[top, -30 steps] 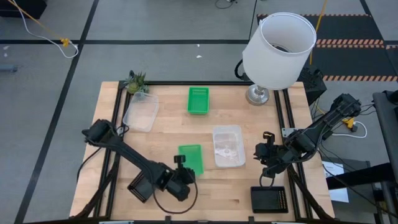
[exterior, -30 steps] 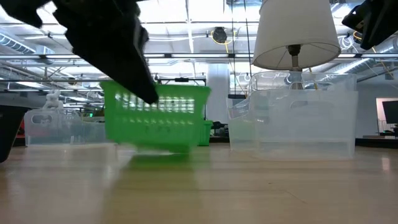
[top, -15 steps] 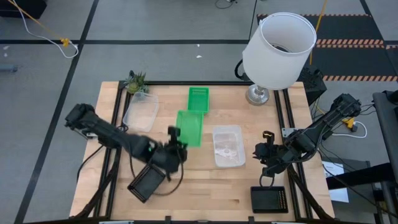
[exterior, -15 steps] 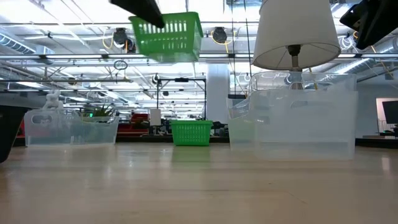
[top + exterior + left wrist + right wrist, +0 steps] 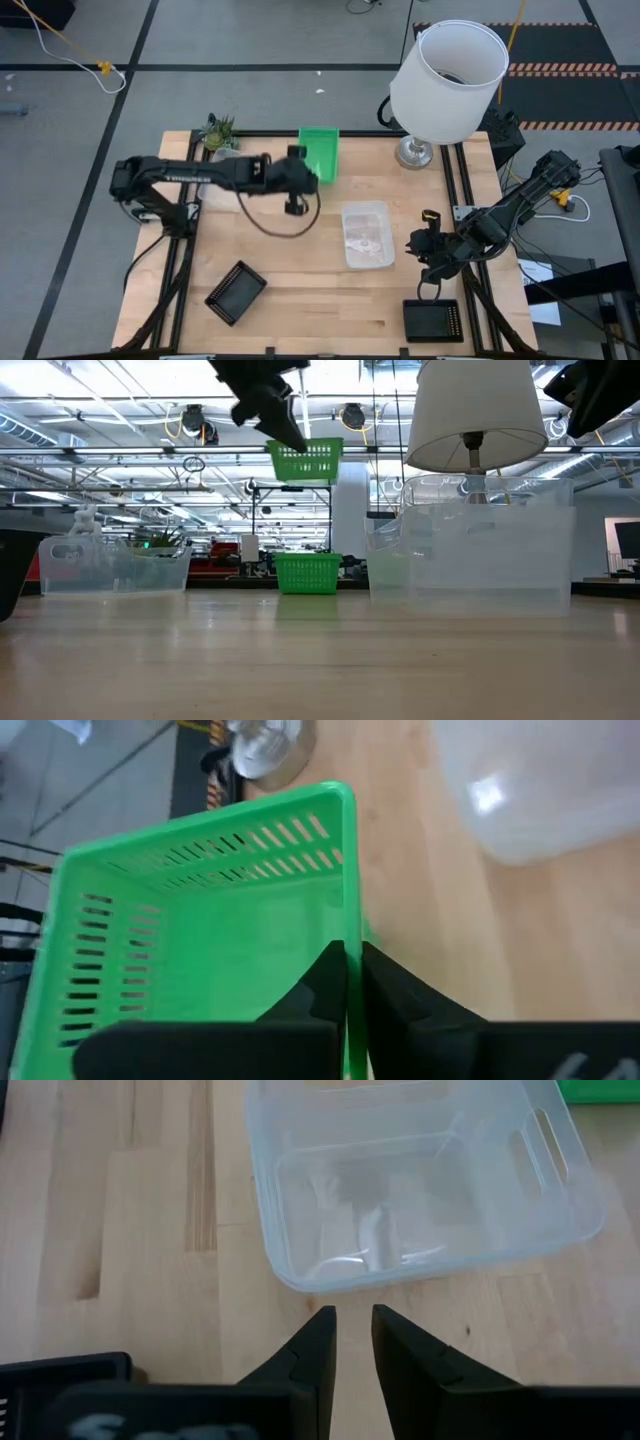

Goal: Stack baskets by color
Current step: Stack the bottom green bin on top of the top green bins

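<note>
Lampshade (image 5: 448,82), white, is the biggest thing we see, on its lamp base (image 5: 413,153) at the table's (image 5: 300,300) far right corner. Left arm reaches across the far side; left gripper (image 5: 351,982) is pinched shut on the rim of a green basket (image 5: 305,460), holding it in the air above a second green basket (image 5: 307,573) that sits at the far edge. Right gripper (image 5: 350,1342) hangs near the right edge with a narrow gap between its fingers, holding nothing, just beside a clear basket (image 5: 366,235) resting mid-table. We see another clear basket (image 5: 226,180) at the far left, near a small potted plant (image 5: 218,131). One black basket (image 5: 236,293) lies near-left, tilted; another black basket (image 5: 433,320) sits at the near-right corner.
</note>
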